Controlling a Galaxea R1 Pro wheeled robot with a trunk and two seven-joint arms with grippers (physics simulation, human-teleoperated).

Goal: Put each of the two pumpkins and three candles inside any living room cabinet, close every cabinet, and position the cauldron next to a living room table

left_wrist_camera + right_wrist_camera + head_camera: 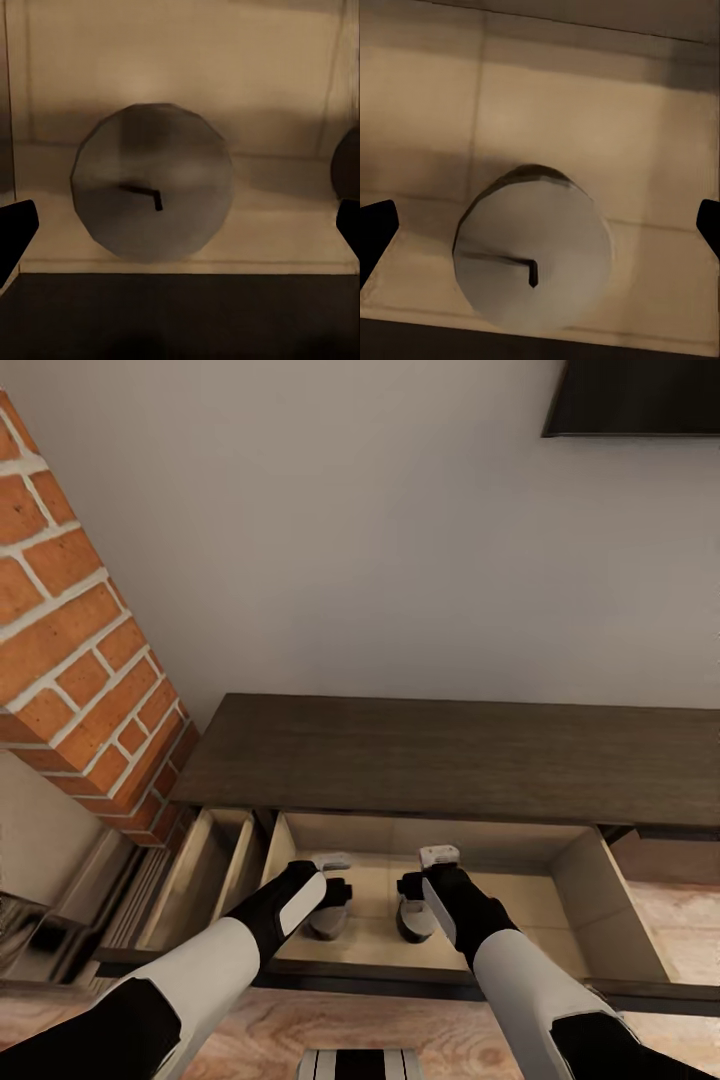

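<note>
1. The cabinet, a long low dark-brown unit against the wall, has two drawers pulled out; the wide drawer shows a pale wood floor.
2. Two candles stand on that drawer floor near its front edge. The left candle sits below the left pincer; the right candle sits below the right pincer.
3. Both candles stand upright, long axis vertical, wick end pointing up toward the pincers.
4. The left wrist view looks down on the left candle's round top with its dark bent wick. The dark fingertips stand wide apart on either side, holding nothing.
5. The right wrist view shows the right candle's top and wick likewise. Its fingertips are spread wide and clear of the candle.
6. The head view alone shows the brick fireplace beside the cabinet's left end, and the narrow drawer next to the wide one.
7. The wrist views alone show the wicks, which are too small to see from the head.
</note>
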